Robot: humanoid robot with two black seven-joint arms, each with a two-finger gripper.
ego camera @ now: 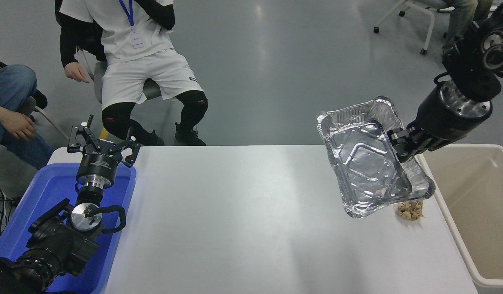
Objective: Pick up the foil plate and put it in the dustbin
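Observation:
The foil plate (367,163), a shiny silver rectangular tray, hangs in the air above the table's right part, tilted. My right gripper (400,147) is shut on its right rim and holds it up. The beige dustbin (472,212) stands at the table's right edge, to the right of the tray and below it. My left gripper (100,143) is open and parked at the lower left over the blue bin.
A small crumpled tan paper wad (410,210) lies on the white table (235,220) just under the tray's near end. A blue plastic bin (51,196) stands at the left. People sit at the far left (141,61) and a chair stands at the far right.

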